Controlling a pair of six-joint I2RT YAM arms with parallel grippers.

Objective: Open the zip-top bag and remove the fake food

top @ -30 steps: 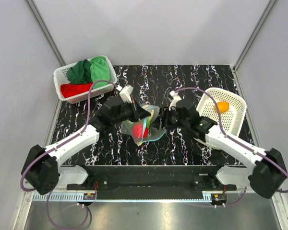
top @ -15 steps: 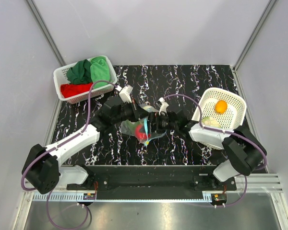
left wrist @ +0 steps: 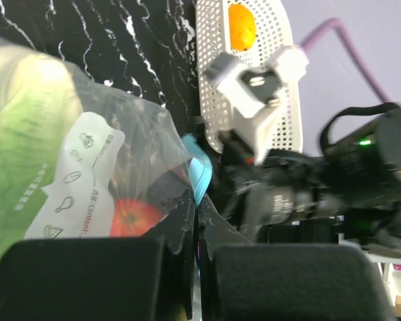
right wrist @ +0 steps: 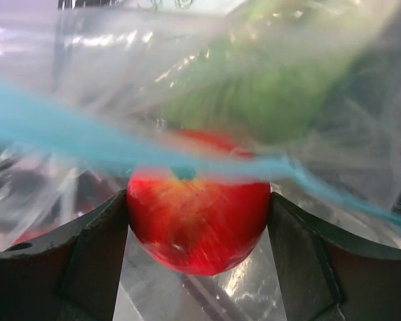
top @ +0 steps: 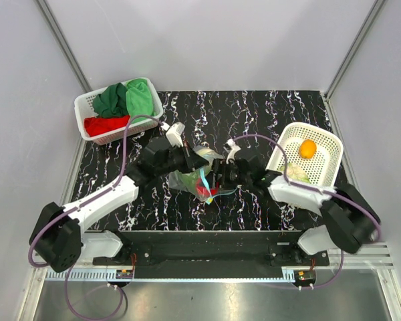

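Observation:
The clear zip-top bag (top: 184, 179) hangs between both arms at mid table. My left gripper (top: 195, 160) is shut on its teal zip strip (left wrist: 199, 175), with the bag (left wrist: 100, 154) bulging to the left of the fingers. My right gripper (top: 214, 180) reaches into the bag's mouth, and its fingers (right wrist: 97, 251) press both sides of the red fake apple (right wrist: 197, 217). A green leafy piece (right wrist: 281, 87) lies in the bag behind the apple. The orange piece (top: 307, 148) and a pale cabbage-like piece (top: 295, 172) lie in the white basket (top: 327, 144) at right.
A white basket (top: 87, 103) at the back left holds green and red cloths (top: 123, 100). The right basket stands close behind my right arm. Grey walls enclose the black marbled table (top: 254, 114) on three sides.
My right gripper has moved left and a little nearer, into the bag's mouth, and now has the red apple between its fingers. My left gripper keeps hold of the bag, which has shifted slightly.

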